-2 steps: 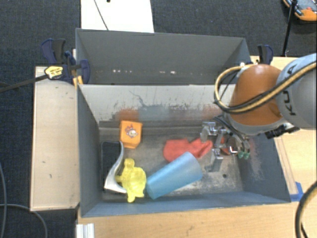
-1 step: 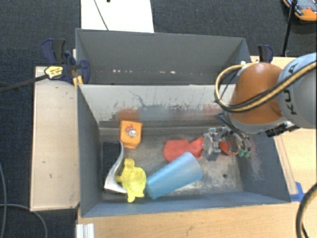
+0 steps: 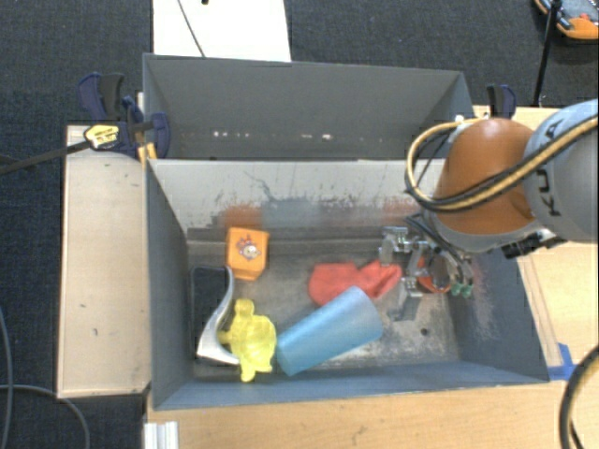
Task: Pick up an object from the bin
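Observation:
My gripper [image 3: 401, 277] is low in the right half of the bin, open, with its metal fingers [image 3: 390, 249] standing apart. The right tip of a crumpled red soft thing [image 3: 339, 280] reaches in between them; whether they touch it I cannot tell. A light blue cylinder-shaped cup [image 3: 328, 331] lies on its side just below the red thing, left of the gripper.
An orange block [image 3: 247, 253] stands at the back left. A yellow rubber toy [image 3: 250, 338], a curved silver-white piece [image 3: 217, 331] and a flat black thing [image 3: 209, 283] lie at the front left. Bare bin floor shows at the front right.

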{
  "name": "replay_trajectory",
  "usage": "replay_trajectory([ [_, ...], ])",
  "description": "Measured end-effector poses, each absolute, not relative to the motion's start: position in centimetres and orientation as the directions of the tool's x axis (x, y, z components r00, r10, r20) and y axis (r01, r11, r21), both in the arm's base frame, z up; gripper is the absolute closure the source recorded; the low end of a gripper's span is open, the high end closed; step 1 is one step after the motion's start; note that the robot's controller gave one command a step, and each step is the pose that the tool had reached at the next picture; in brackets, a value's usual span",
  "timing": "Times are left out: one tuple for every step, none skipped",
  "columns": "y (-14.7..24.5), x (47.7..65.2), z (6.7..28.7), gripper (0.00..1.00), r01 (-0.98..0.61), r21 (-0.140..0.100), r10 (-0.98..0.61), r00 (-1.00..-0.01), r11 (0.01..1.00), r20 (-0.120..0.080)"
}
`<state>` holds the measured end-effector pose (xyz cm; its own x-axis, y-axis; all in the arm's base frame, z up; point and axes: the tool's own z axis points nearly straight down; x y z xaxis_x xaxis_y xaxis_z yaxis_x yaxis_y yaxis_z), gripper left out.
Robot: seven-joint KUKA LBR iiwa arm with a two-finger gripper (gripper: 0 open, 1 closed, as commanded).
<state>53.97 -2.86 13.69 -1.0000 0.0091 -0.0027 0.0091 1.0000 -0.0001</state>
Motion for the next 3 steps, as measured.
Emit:
replay_trajectory([
  [-2.9, 54.0, 13.7, 0.0, 0.009, 0.0, 0.009, -1.0, 1.0, -0.003],
  [-3.4, 55.0, 9.6, 0.0, -0.023, -0.001, -0.023, -1.0, 1.0, -0.008],
  [-3.8, 54.1, 7.0, 1.0, 0.174, 0.0, 0.174, -0.985, 0.985, 0.0],
])
